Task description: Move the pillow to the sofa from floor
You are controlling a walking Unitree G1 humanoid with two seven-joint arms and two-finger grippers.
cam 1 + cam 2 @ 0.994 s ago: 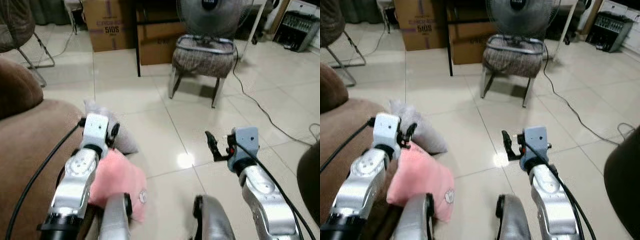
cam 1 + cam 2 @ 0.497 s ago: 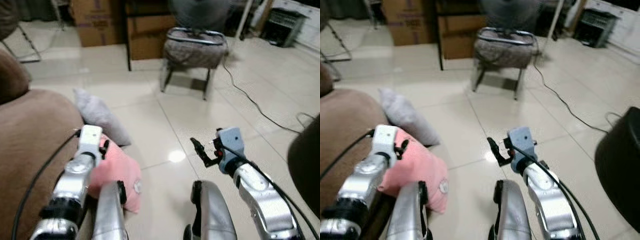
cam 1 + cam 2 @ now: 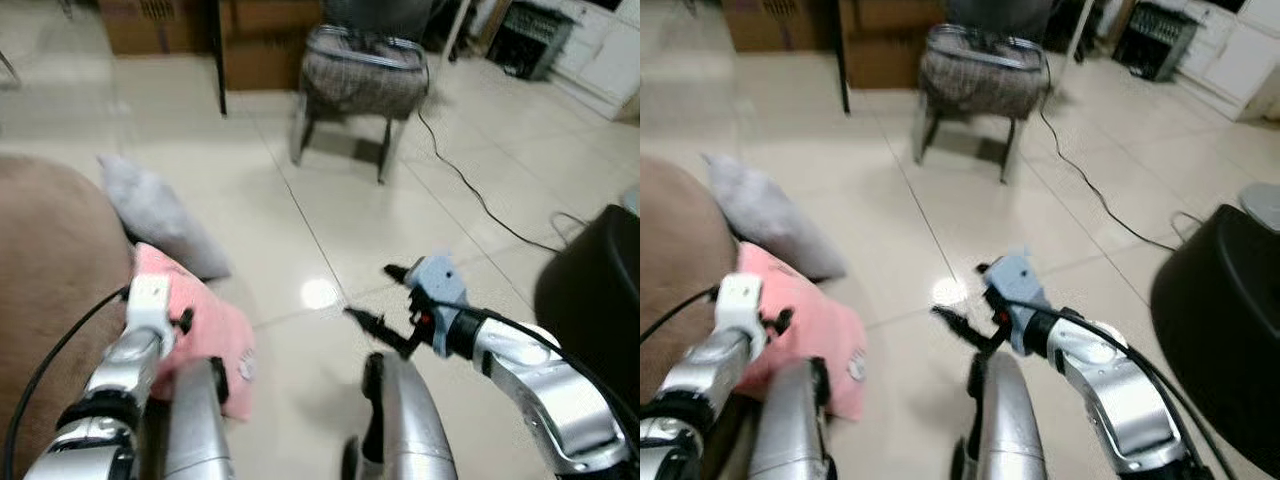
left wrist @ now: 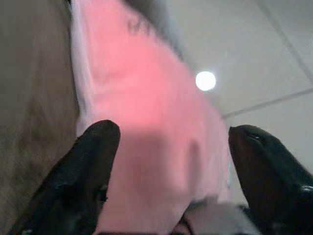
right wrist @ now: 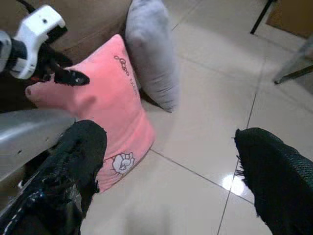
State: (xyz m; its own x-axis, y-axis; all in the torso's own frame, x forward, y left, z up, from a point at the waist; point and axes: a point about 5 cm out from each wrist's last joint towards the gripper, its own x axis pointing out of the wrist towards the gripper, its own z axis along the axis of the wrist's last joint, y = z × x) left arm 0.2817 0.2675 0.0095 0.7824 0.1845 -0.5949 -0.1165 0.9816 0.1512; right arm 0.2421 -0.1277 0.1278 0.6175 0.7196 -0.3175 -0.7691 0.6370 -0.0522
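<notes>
Two spread hands: left hand point(image 4: 166, 161) over the pink pillow point(image 5: 105, 110) beside the sofa edge point(image 3: 50, 260); right hand point(image 3: 375, 325) above open floor point(image 3: 330, 215).

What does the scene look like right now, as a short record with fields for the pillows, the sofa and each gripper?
pink pillow: soft pink square pillow with a small cartoon print, leaning on the sofa, lower corner on the floor
grey pillow: plain grey pillow beside it, also against the sofa
sofa: brown fabric sofa on the robot's left
left gripper: open at the pink pillow's top edge
right gripper: open, in the air above the tile floor
</notes>
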